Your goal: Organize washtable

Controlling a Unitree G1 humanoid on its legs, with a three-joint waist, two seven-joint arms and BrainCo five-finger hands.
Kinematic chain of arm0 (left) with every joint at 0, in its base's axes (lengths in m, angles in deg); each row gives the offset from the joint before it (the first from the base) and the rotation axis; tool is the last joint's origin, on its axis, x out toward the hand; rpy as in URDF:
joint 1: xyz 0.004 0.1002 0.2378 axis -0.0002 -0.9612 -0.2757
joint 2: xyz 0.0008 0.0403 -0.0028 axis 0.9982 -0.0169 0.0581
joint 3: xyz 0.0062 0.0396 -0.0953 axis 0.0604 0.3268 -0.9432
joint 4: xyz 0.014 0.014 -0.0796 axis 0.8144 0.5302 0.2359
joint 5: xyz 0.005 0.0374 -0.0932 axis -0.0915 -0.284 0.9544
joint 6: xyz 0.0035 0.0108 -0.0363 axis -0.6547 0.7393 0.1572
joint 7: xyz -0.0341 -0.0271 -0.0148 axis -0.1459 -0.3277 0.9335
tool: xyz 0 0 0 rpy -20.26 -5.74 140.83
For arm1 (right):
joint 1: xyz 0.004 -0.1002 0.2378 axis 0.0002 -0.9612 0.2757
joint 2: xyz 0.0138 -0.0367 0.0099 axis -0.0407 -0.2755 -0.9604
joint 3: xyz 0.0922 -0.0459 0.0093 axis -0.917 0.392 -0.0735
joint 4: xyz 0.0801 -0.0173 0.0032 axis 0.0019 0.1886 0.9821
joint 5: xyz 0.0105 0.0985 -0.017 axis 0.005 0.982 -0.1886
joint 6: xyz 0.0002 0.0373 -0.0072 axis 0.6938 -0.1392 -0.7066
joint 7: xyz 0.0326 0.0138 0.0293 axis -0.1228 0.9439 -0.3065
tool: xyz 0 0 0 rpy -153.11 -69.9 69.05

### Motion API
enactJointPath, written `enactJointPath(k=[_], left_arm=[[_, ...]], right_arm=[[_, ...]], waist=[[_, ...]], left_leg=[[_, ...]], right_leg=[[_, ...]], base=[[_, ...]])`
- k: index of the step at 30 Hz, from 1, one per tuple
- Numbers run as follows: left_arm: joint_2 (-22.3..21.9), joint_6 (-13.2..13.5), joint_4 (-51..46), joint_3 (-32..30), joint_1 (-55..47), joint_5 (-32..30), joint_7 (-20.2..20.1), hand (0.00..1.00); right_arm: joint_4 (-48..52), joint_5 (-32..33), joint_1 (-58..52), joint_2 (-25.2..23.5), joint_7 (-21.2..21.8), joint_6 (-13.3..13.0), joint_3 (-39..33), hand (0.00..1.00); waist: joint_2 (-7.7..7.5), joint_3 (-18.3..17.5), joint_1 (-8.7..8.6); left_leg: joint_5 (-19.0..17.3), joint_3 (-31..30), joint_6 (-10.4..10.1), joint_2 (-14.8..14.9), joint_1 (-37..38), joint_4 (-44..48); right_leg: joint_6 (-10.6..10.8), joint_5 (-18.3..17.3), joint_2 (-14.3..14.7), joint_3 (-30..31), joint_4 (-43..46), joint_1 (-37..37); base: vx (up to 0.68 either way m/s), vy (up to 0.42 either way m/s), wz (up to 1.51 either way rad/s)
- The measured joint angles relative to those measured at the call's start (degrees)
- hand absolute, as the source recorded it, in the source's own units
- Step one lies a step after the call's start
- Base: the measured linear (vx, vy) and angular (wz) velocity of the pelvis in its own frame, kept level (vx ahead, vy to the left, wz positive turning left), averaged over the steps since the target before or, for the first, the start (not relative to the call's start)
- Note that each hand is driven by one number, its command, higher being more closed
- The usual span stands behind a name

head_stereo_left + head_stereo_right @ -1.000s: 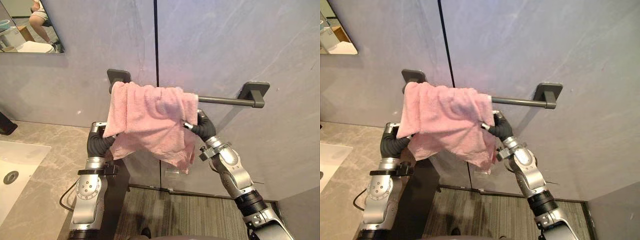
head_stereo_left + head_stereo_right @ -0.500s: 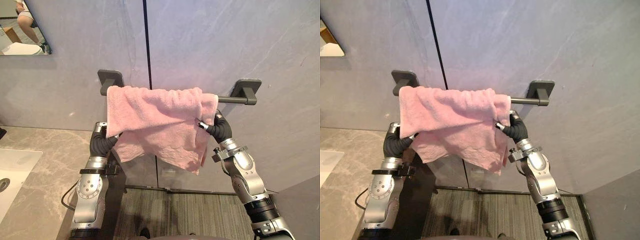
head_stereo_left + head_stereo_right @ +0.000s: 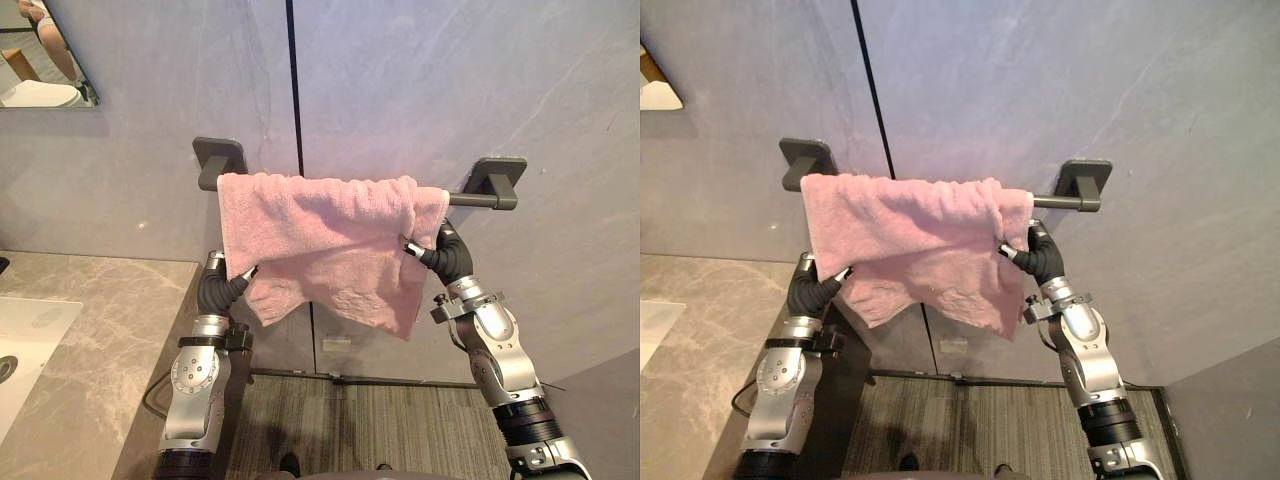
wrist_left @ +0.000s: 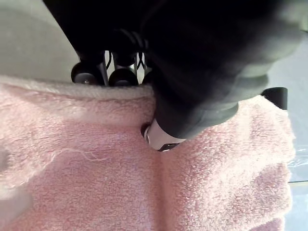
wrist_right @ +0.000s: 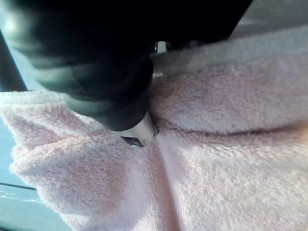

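Note:
A pink towel (image 3: 330,230) hangs spread over a dark grey wall bar (image 3: 472,200) and covers most of its length. My left hand (image 3: 222,290) is at the towel's lower left edge. In the left wrist view its thumb (image 4: 159,137) presses into the cloth, with the fingertips (image 4: 122,76) over the hem. My right hand (image 3: 447,258) is at the towel's right edge just below the bar. Its thumb (image 5: 139,132) is pinched into a fold of the towel (image 5: 216,159).
The bar's brackets (image 3: 220,155) (image 3: 497,170) are fixed to a grey stone wall. A marble counter (image 3: 100,320) with a white sink (image 3: 25,325) lies at the left. A mirror (image 3: 45,60) at the upper left shows a seated person's legs. Grey floor (image 3: 380,420) lies below.
The towel has been drawn wider to the right along the bar. My right hand moved right towards the right bracket, and my left hand shifted slightly right. The camera also shifted.

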Motion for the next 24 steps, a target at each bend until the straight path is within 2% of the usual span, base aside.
enactJointPath(k=[5,9,10,11,19,24], left_arm=[[0.0,-0.1,1.0,0.3,0.0,0.0,0.0,1.0],[0.0,-0.3,2.9,1.3,0.0,0.0,0.1,1.0],[0.0,-0.3,3.1,1.3,0.0,0.0,0.1,1.0],[0.0,-0.3,3.1,1.4,0.0,0.0,0.2,0.0],[0.0,-0.3,2.9,0.7,0.0,0.0,1.8,0.0],[-0.9,-0.3,0.1,-1.3,-0.9,0.0,2.9,0.0]], right_arm=[[-1.5,-1.5,0.0,-1.4,-0.4,-1.7,0.0,1.0],[-1.7,-2.8,0.0,-2.1,-1.3,-2.0,-0.1,1.0],[-1.7,-2.9,-0.1,-2.4,-1.4,-2.0,-0.2,0.0],[-1.7,-3.0,-0.3,-2.8,-1.7,-2.2,-0.3,0.0],[-2.8,-3.2,-2.7,-4.4,-3.9,-2.3,-3.1,0.0],[-5.1,-3.7,-6.8,-4.9,-5.3,-0.7,-5.1,0.0]], waist=[[-0.92,0.4,0.0],[-1.17,0.4,-0.01],[-1.19,0.4,-0.02],[-1.21,0.4,-0.03],[-1.33,0.3,-0.02],[-1.32,0.4,-0.05]], left_leg=[[0.0,0.0,0.0,0.0,0.0,0.0],[0.0,0.1,0.0,0.0,0.0,0.0],[0.0,0.1,0.0,0.0,0.0,0.0],[-0.1,0.1,0.0,0.0,0.0,0.0],[0.0,0.2,0.0,0.0,0.2,0.0],[0.0,0.3,0.0,-0.1,0.2,0.0]], right_leg=[[0.0,0.0,0.0,0.1,0.1,0.0],[0.0,0.0,-0.1,0.1,0.1,-0.1],[0.0,0.0,0.0,0.1,0.1,-0.1],[0.0,0.0,0.0,0.1,0.1,-0.1],[0.0,0.0,0.0,0.2,0.1,0.0],[0.0,0.0,0.0,0.1,0.1,-0.1]], base=[[0.0,0.0,0.0],[0.0,0.0,0.0],[0.0,0.0,0.0],[0.0,0.0,0.0],[0.0,0.0,0.0],[0.0,0.0,0.0]])
